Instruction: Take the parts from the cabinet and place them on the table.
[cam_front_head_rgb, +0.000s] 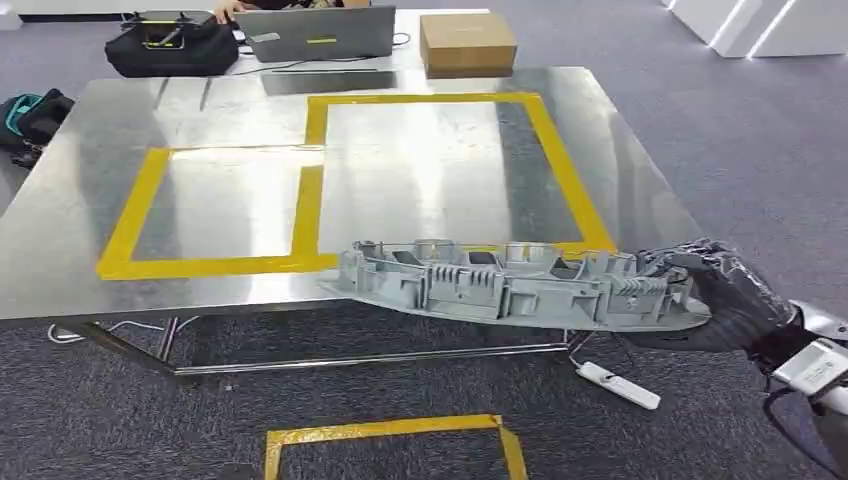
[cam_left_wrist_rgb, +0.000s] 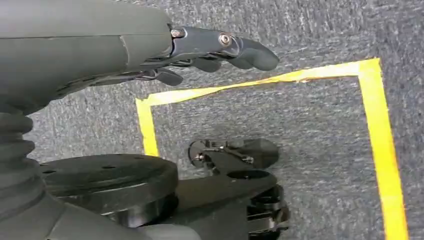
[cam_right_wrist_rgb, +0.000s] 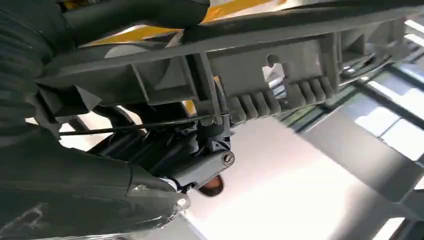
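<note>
Nearest the robot, a yellow tape rectangle marks the grey carpet floor in front of the counter. The left hand hangs above that carpet, near a corner of the tape; its dark fingers lie loosely curled with nothing between them.

On the right side, the right hand comes in low from the edge of the head view. Its dark fingers are wrapped around the right end of a long grey ribbed moulded plastic part, grasping it. The part stretches leftward from the hand, roughly level, with its open ribbed side facing the camera. It hangs in the air over the near edge of the shiny metal counter, its far end reaching toward the middle of that edge. Whether it touches the surface cannot be told. In the right wrist view the plastic part runs across above the hand, with the thumb over one side and the darker fingers pressed against the underside, the bright metal surface behind them.

A white power strip lies on the carpet below the hand, beside the counter's leg frame.

Yellow tape outlines form two adjoining rectangles on the counter's top. Beyond its far edge stand a brown cardboard box, a grey laptop and a black bag.
</note>
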